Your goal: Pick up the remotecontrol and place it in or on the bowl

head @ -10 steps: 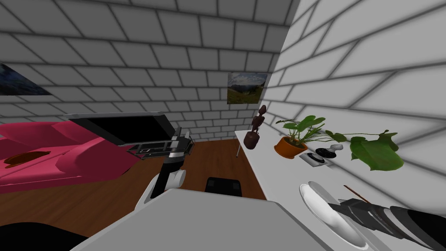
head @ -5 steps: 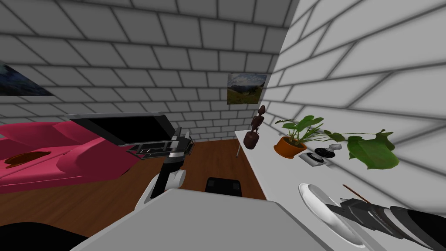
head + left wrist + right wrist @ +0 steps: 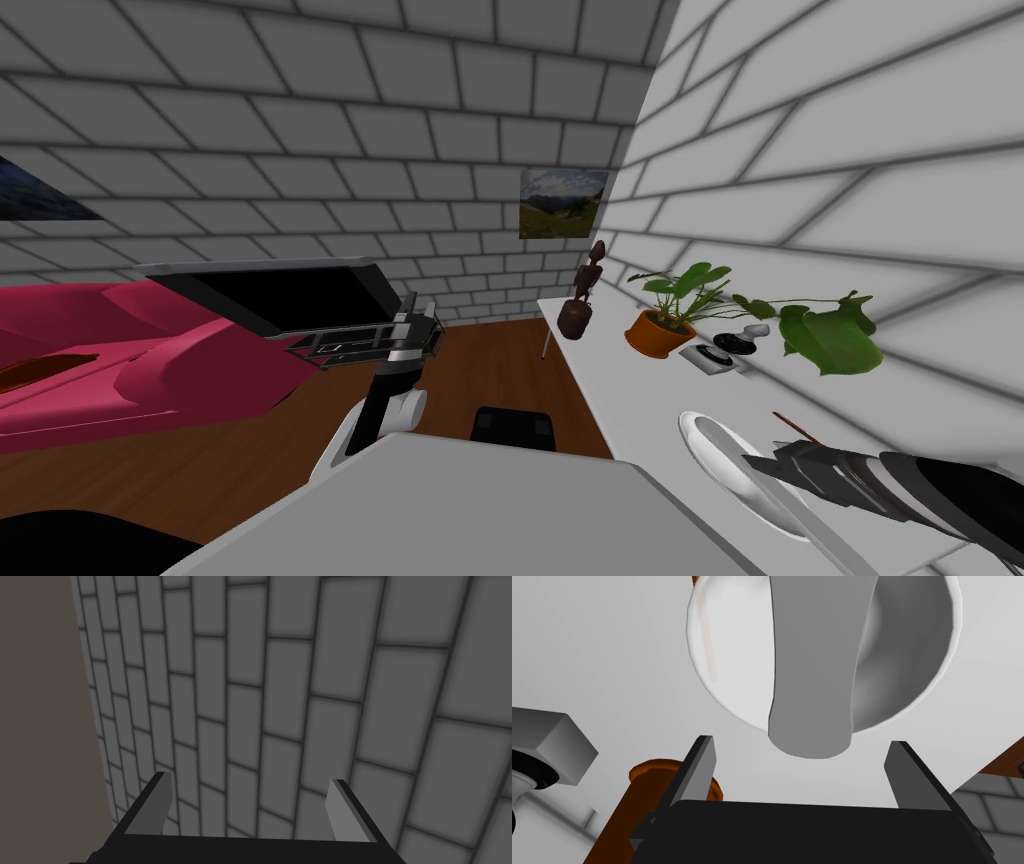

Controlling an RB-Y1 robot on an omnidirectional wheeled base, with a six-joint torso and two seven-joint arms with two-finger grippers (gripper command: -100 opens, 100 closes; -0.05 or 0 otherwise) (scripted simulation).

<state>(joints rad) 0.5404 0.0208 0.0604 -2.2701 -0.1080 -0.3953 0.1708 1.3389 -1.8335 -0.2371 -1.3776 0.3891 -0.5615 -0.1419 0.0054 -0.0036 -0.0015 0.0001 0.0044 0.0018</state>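
Right wrist view, close up: right gripper (image 3: pixel 804 773) fingers spread wide and gripping nothing. Grey remotecontrol (image 3: pixel 812 676) lies in the white bowl (image 3: pixel 732 681), long body across the inside and rounded end sticking out over the rim toward the gripper. That end sits between the two fingers and just past their tips, touching neither. A thin pale brown streak runs along the bowl's inner wall, can't tell what it is. Same view, beside one finger: an orange pot (image 3: pixel 647 772), partly behind the finger, and farther off a grey box (image 3: pixel 557 746) with something black and round on it. Head view gives the wider layout: bowl on the near end of a white table (image 3: pixel 620 390) against the brick wall, right forearm coming in from the corner with the gripper over the bowl and covering its middle. A thin brown stick (image 3: pixel 797 428) lies just beside the bowl on the wall side. Farther along the table: trailing green plant (image 3: pixel 830 338), the grey box, the potted plant in the orange pot, then a dark brown statue (image 3: pixel 580 300) at the far end. Left gripper (image 3: pixel 415 332) is raised well apart from the table, in front of a black TV (image 3: pixel 280 295), with a red sofa (image 3: pixel 150 350) beyond. Left wrist view has its fingers parted and nothing between them.
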